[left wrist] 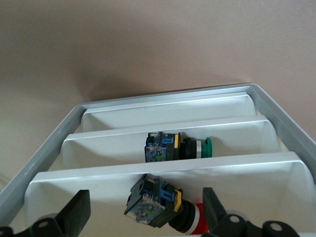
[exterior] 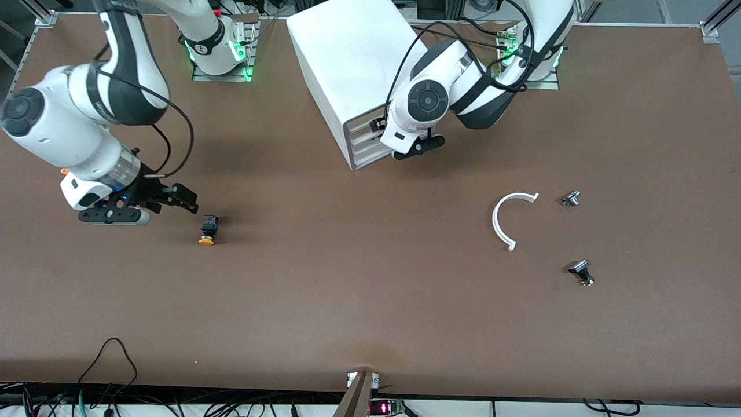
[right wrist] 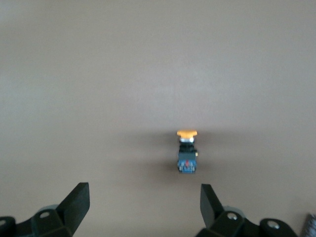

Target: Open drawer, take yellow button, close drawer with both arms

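Observation:
The orange-capped button [exterior: 207, 230] [right wrist: 187, 150] lies on its side on the bare table toward the right arm's end, cap toward the front camera. My right gripper [exterior: 184, 200] [right wrist: 143, 190] hangs open beside it, not touching it. My left gripper [exterior: 379, 124] [left wrist: 145, 202] is open at the front of the white cabinet [exterior: 347, 52], over the drawer [left wrist: 74, 197]. The drawer's tray shows from above, with a red-capped button [left wrist: 163, 205] lying in it between my fingers, untouched. From the front view I cannot tell how far the drawer is out.
A green-capped button [left wrist: 180, 147] lies in a lower tray. Toward the left arm's end a white curved strip [exterior: 502, 223] and two small metal parts [exterior: 571, 198] [exterior: 582, 272] lie on the table.

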